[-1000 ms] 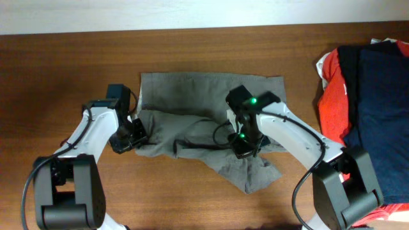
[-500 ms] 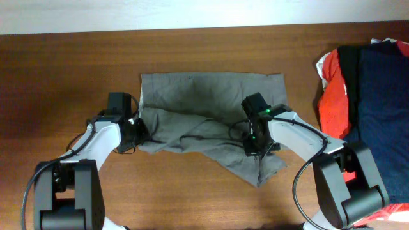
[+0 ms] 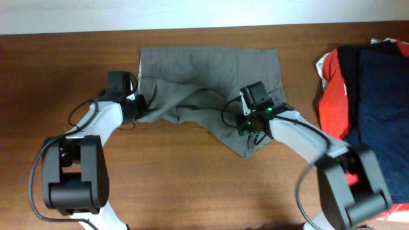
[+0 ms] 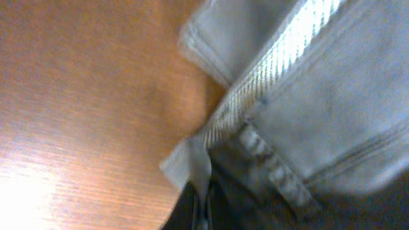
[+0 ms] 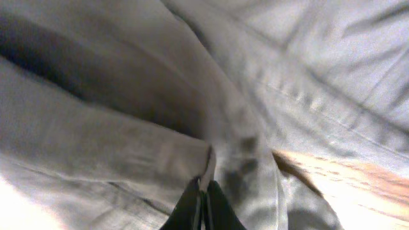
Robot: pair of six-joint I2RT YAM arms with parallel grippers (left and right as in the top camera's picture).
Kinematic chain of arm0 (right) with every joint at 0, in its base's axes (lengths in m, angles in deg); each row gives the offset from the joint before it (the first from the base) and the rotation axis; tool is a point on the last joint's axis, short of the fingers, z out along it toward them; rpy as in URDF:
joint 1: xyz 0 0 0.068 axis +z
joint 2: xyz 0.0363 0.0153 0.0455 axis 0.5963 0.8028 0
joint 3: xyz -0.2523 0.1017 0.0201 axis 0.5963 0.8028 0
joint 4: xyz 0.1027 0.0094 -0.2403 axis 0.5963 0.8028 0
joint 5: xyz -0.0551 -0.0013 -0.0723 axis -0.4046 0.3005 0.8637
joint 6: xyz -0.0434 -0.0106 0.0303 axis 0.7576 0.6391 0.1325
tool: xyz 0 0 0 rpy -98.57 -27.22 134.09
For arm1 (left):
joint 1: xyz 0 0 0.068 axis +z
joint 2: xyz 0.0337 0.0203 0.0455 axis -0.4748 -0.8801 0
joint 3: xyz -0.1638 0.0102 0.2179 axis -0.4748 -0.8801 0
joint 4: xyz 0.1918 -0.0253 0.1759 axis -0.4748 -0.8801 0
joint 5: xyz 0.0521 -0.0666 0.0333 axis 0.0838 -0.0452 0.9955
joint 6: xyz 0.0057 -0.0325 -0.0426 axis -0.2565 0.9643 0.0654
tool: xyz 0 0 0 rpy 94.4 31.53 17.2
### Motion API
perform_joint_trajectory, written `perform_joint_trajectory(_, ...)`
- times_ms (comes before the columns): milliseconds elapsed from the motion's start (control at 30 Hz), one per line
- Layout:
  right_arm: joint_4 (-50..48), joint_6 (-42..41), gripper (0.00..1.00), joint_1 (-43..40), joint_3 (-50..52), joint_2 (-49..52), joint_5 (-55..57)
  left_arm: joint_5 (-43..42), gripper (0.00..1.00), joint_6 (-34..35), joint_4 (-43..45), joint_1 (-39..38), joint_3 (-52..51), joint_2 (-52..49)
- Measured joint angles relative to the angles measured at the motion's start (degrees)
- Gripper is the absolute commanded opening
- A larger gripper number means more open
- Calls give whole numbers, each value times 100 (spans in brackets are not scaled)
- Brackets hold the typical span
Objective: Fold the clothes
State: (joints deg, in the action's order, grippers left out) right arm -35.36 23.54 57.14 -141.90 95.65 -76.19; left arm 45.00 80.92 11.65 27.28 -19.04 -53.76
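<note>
The wrinkly khaki-grey cotton shorts (image 3: pixel 211 70) lie in the middle of the brown wooden table (image 3: pixel 64 70), up near its far side. Their long way runs from left to right. The far edge lies flat and fairly straight. The near edge is bunched up, and one floppy bit points down toward the robot.

The left gripper (image 3: pixel 139 107) is at the left end of the shorts. Its wrist view shows it squeezed tight on a thin corner of cloth by the pale striped band, with bare wood just beside it. The right gripper (image 3: pixel 249 126) is at the right part of the near edge. Its jaws are pinched together too, with a fold of grey cloth between them.

So each arm holds the end on its own side. The rest of the shorts lies away from both, toward the far side. I think the fold line should run left to right, so both pinched spots need to travel the same way together. If one goes faster, the cloth may twist.

A pile of red and dark blue clothes (image 3: pixel 358 83) sits well apart on the right.
</note>
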Motion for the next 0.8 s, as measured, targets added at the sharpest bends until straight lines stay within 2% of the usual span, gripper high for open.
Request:
perform_joint_trajectory(33,426,83,4,0,-136,-417,-155,0,1,-50,-892,0,527,52)
perform_joint_trajectory(100,1552,236,4,2,-256,-1375,-632,15,9,-92,-2511,0,1196,372)
perform_joint_trajectory(167,2282,280,4,2,-330,-1996,-931,33,10,-109,-3263,0,1353,776)
perform_joint_trajectory(267,3309,326,4,2,-284,-2002,-1084,581,9,-120,-4057,-4,1344,774)
perform_joint_trajectory(333,3622,343,4,2,-142,-1996,-1119,752,9,-87,-4518,-4,1340,774)
perform_joint_trajectory(433,3674,323,4,2,466,-1980,-1167,863,9,-76,-4645,-4,1204,774)
perform_joint_trajectory(567,3403,63,4,2,1172,-1947,-1287,1051,10,-76,-4315,-4,354,763)
perform_joint_trajectory(733,3790,28,4,2,1333,-1945,-2312,1239,10,-74,-4297,181,249,763)
perform_joint_trajectory(767,4002,26,4,2,1333,-1943,-2542,1257,15,-74,-4288,236,251,763)
perform_joint_trajectory(800,4133,20,4,2,1338,-1943,-2621,1261,33,-74,-4260,291,249,763)
